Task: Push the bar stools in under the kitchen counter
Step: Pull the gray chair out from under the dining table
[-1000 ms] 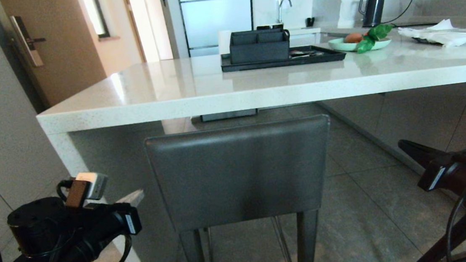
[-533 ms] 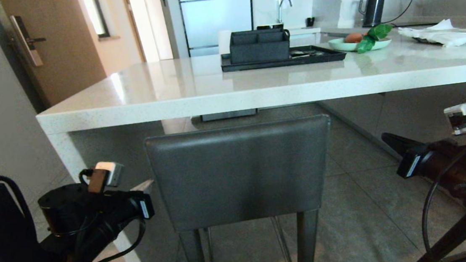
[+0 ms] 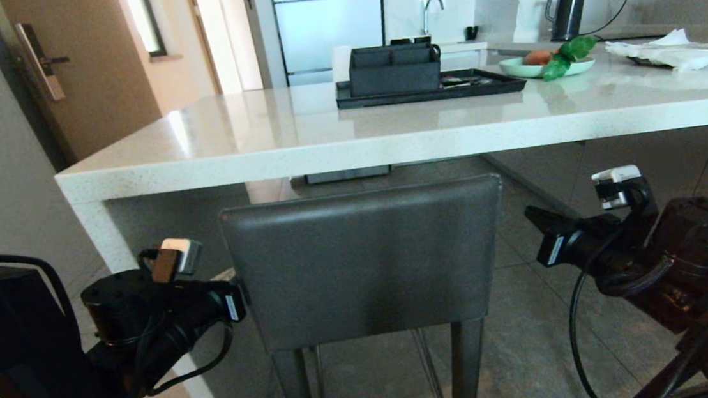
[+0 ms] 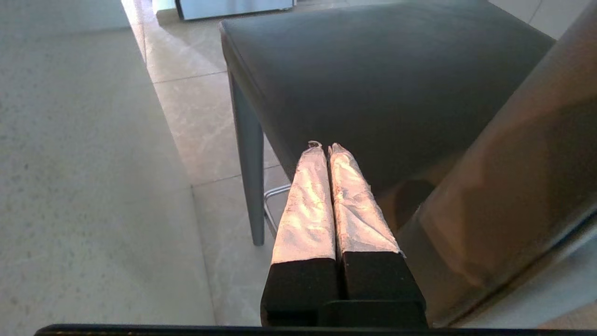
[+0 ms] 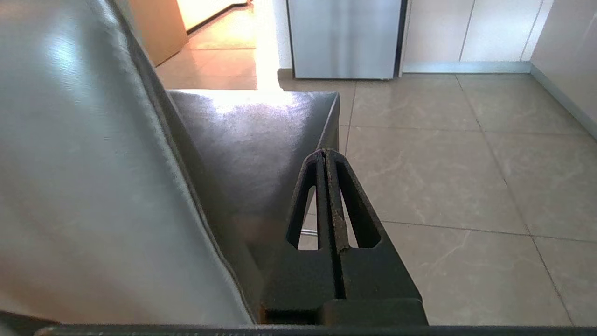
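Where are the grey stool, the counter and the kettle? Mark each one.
grey stool (image 3: 366, 262), head view, middle of its backrest.
counter (image 3: 246, 135), head view, bare part of its white top.
kettle (image 3: 567, 13), head view, its black body.

Both arms are rising and closing in on the dark grey square-backed leather bar stool (image 3: 366, 262). The left gripper (image 4: 325, 149), its foil-wrapped fingers pressed together, is advancing to the backrest's left edge. The right gripper (image 5: 325, 154), its black fingers likewise together, is swinging inward from the right, nearing the backrest's right edge.
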